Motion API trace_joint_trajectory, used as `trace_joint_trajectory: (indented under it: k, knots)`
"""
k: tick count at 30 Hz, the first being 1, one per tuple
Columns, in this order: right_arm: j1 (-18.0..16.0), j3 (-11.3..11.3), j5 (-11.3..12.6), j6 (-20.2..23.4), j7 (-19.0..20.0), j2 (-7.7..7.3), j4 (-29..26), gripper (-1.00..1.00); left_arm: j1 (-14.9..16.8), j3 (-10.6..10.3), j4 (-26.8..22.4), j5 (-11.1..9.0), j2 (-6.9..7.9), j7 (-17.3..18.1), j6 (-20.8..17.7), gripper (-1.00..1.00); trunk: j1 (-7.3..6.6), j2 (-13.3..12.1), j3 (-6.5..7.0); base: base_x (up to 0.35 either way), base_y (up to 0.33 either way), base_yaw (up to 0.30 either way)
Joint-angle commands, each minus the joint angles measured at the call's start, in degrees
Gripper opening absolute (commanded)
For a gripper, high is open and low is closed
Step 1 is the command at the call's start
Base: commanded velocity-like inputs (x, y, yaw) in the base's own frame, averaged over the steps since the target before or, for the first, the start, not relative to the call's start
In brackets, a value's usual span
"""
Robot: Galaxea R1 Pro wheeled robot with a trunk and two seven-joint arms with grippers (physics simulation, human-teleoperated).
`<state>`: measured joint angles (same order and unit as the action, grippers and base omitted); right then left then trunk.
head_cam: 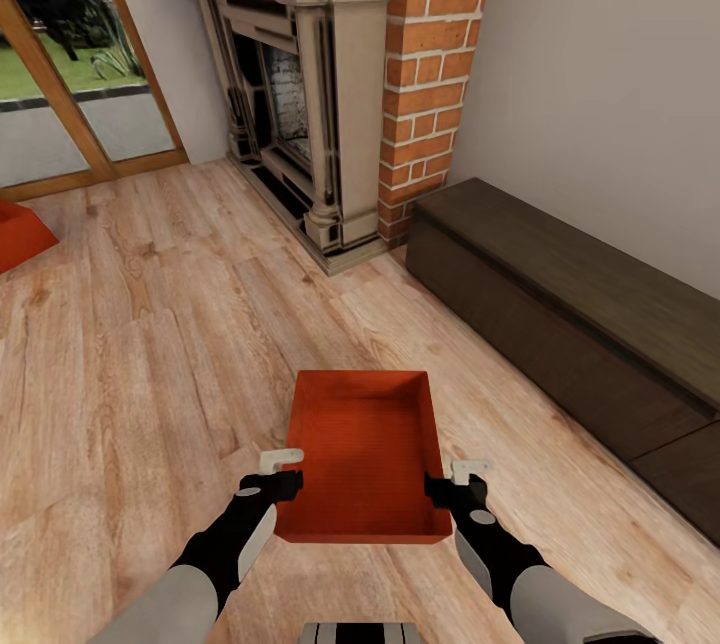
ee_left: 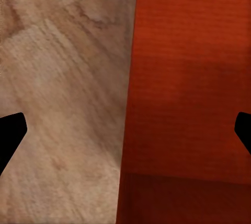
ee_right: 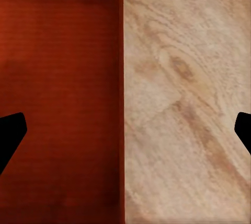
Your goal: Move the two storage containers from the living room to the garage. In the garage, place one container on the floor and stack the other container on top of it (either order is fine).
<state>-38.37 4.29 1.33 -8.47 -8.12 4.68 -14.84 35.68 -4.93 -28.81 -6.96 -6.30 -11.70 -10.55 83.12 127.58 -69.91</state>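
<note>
Head view is showing the living room, where an open-topped orange-red rectangular storage container (head_cam: 365, 454) is sitting low in front of the robot over the light wood-plank floor (head_cam: 150, 344), its long sides running away from the camera. The left gripper (head_cam: 283, 472) is pressing against the container's left wall near the near corner, and the right gripper (head_cam: 455, 480) is meeting the right wall at the matching spot, so the bin is lying between the two black-and-grey arms. Left wrist view is looking down the left gripper's two dark fingertips (ee_left: 10, 135), which are standing wide apart at opposite edges of the picture, with the container's rim line (ee_left: 130, 78) running between them, planks on one side and the orange interior on the other. Right wrist view is giving the mirror arrangement: the fingertips (ee_right: 10, 132) are spread wide, straddling the container wall (ee_right: 63, 104). Neither pair of jaws is actually clamping that wall. A second orange-red container (head_cam: 18, 232) is showing partly at the far left edge of the head view, well apart from the first. Beyond, a grey stone fireplace (head_cam: 300, 84) with a red brick column (head_cam: 430, 64) is standing against the beige wall, a dark brown low wooden bench (head_cam: 570, 324) is running along the right, and a wood-framed glass door (head_cam: 70, 124) is opening onto grass.
</note>
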Motion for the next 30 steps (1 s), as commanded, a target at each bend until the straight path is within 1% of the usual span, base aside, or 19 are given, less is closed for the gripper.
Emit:
trace_joint_trajectory:
  k: [1,2,8,23,30]
  knots:
    - [0.0,0.5,0.2,-0.1,-0.4,-0.02,0.1,1.0,0.0,-0.5,-0.1,-0.6,0.06,-0.5,-0.3,1.0,-0.01,0.0,-0.04,0.0,0.0,0.0]
    - [0.0,0.5,0.2,-0.1,-0.4,-0.02,0.1,1.0,0.0,-0.5,-0.1,-0.6,0.06,-0.5,-0.3,1.0,-0.01,0.0,-0.04,0.0,0.0,0.0]
    - [0.0,0.5,0.1,-0.1,-0.4,0.04,0.1,1.0,0.0,-0.5,-0.1,-0.6,0.06,-0.5,-0.3,1.0,1.31,2.4,-1.11,0.0,0.0,0.0]
    - [0.0,0.5,0.1,-0.3,-0.4,0.06,0.1,1.0,0.0,-0.4,-0.2,-0.6,0.11,-0.5,-0.3,1.0,1.31,2.4,-1.11,0.0,0.0,0.0]
    - [0.0,0.5,0.1,-0.3,-0.4,0.13,0.1,1.0,0.0,-0.4,-0.2,-0.6,0.15,-0.5,-0.3,1.0,2.85,5.2,-2.37,0.0,0.0,0.0]
